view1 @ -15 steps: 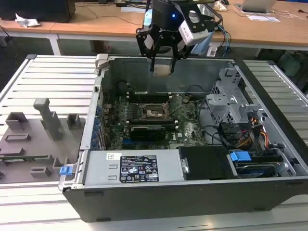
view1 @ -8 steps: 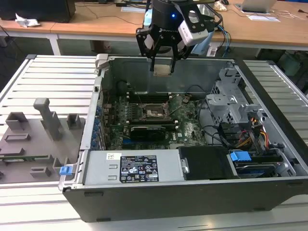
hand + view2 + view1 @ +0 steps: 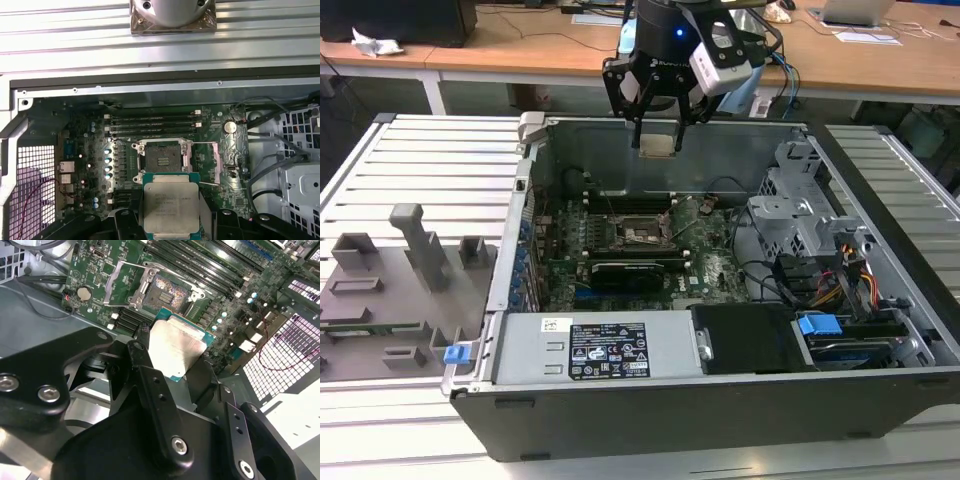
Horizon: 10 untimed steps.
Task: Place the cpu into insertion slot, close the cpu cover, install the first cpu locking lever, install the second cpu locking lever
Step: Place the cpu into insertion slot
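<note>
My gripper hangs over the far side of the open computer case, shut on the cpu. In both wrist views the cpu shows its silver metal face, pinched at two opposite edges between the black fingers. The insertion slot lies bare on the green motherboard, below and a little ahead of the chip. The cpu cover, a thin metal frame with a square window, is swung open to one side of the slot. In the exterior view the slot sits mid-board.
The case walls ring the motherboard. A long black card lies just in front of the slot, and memory slots run behind it. A drive cage with cables stands at the exterior view's right, and a grey fixture tray lies at its left.
</note>
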### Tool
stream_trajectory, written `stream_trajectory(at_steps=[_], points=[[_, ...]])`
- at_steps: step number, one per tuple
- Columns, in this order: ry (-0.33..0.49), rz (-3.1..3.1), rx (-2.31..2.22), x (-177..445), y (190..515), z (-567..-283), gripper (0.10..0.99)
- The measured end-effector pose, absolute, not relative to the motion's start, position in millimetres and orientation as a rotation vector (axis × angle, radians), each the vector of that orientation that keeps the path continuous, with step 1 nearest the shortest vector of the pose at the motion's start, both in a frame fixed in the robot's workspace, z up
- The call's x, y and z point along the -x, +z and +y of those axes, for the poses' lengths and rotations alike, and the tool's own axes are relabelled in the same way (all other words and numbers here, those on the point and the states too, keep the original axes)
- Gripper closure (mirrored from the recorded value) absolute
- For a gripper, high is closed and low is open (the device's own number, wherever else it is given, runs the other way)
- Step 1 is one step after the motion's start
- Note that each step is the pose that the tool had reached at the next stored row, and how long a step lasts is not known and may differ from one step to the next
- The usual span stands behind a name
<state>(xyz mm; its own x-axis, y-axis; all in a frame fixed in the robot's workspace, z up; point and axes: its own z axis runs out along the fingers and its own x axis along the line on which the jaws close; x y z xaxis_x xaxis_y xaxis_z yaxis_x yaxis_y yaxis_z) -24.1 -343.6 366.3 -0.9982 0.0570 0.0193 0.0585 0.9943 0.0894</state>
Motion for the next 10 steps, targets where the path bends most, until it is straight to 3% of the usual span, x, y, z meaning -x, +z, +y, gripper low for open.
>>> stream_trajectory(at_steps=[10], points=[[-0.141,-3.120,0.120,24.1,366.3,-343.5,0.549]])
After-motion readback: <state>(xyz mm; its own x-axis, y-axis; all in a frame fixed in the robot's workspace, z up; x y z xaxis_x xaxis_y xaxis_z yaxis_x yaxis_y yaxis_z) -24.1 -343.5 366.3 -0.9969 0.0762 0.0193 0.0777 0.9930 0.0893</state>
